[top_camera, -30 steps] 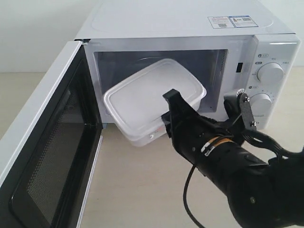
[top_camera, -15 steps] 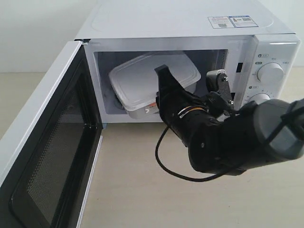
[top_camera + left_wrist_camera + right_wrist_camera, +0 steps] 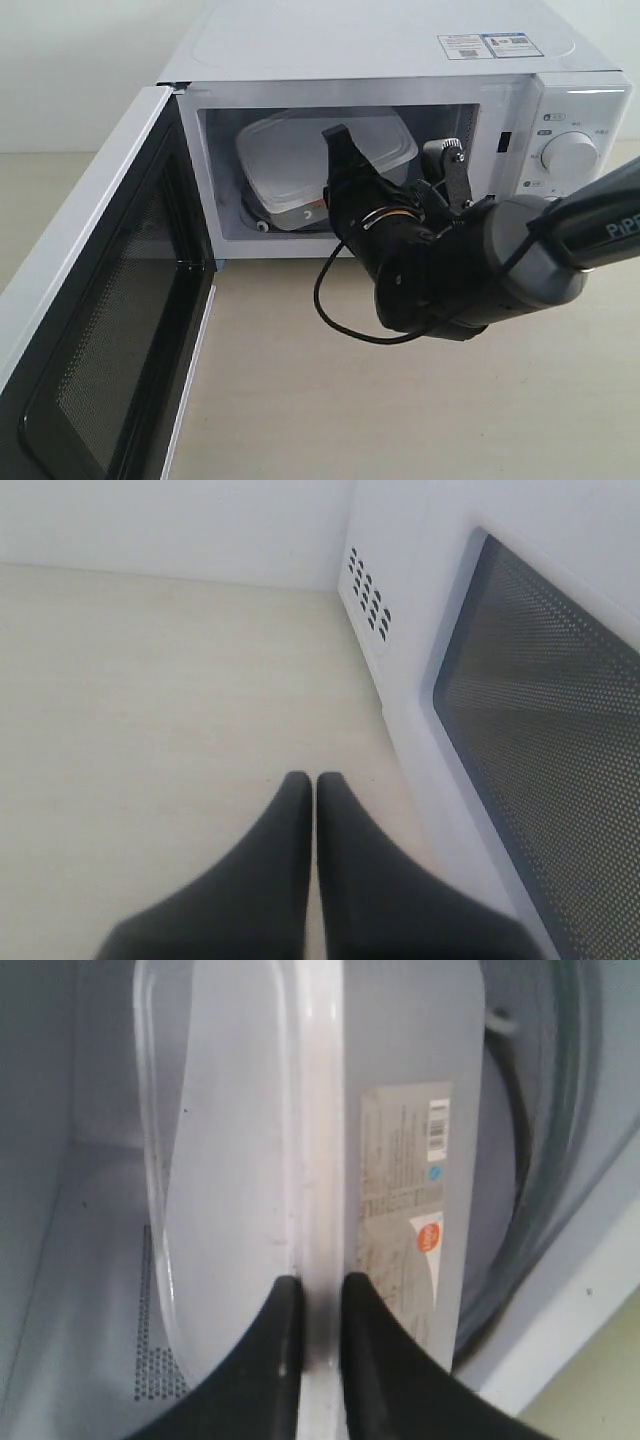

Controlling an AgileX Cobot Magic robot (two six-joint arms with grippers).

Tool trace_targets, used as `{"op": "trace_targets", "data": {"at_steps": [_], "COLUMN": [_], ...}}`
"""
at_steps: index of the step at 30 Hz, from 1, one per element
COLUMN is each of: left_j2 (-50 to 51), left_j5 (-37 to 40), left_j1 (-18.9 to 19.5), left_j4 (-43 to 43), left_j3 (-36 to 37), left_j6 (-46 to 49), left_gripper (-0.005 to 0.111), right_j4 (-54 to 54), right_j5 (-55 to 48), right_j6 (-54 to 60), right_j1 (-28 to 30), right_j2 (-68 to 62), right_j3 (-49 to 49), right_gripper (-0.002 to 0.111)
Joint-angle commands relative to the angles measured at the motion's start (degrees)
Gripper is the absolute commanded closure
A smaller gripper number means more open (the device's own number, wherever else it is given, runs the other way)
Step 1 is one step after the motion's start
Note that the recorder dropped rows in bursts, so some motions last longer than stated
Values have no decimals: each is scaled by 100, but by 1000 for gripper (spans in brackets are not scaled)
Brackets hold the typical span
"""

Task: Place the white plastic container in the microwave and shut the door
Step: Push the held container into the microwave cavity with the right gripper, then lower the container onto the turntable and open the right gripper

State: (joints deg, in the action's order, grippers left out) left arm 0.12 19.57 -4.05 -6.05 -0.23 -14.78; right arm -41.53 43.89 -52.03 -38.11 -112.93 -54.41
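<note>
The white plastic container (image 3: 300, 160) sits tilted inside the cavity of the white microwave (image 3: 380, 45), label side toward the opening. My right gripper (image 3: 332, 190) reaches into the cavity and is shut on the container's lid rim (image 3: 320, 1160), a finger on each side; the label (image 3: 405, 1185) shows beside it. The door (image 3: 90, 330) hangs wide open at the left, its black mesh inner face showing. My left gripper (image 3: 315, 780) is shut on nothing above the pale tabletop, beside the door's mesh window (image 3: 540, 710). It does not show in the exterior view.
Two round dials (image 3: 568, 155) are on the microwave's right panel, one hidden behind my right arm. The turntable ring (image 3: 540, 1160) lies under the container. A black cable (image 3: 335, 315) loops below the right arm. Pale tabletop (image 3: 330, 410) spreads in front.
My right arm has pushed the container from the opening deeper into the cavity and a little lower. The door has not moved.
</note>
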Motion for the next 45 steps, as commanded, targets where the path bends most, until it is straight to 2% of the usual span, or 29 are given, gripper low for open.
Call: {"op": "trace_targets", "data": {"at_steps": [1,22,24,28,31,38,45], "left_j2": [-12,-12,-12,-12,-12,-12,-12], "left_j5": [-29,-29,-29,-29,-29,-29,-29], "left_j1": [20,20,20,20,20,20,20], "left_j4": [4,4,4,4,4,4,4], "left_j3": [23,23,23,23,23,23,23], "left_j6": [27,27,27,27,27,27,27], "left_gripper": [103,103,103,103,103,103,103], "right_j4": [175,283,283,260,236,267,1838], "right_j5": [74,-9,-40,-50,-50,-223,-24], "right_j6": [25,147,137,137,169,193,-725], "right_j1": [94,94,94,94,94,94,94], "right_j2": [22,22,22,22,22,22,253], "right_j3": [-93,-115,-115,-115,-115,-115,632], "right_gripper": [108,108,102,76,66,66,66]}}
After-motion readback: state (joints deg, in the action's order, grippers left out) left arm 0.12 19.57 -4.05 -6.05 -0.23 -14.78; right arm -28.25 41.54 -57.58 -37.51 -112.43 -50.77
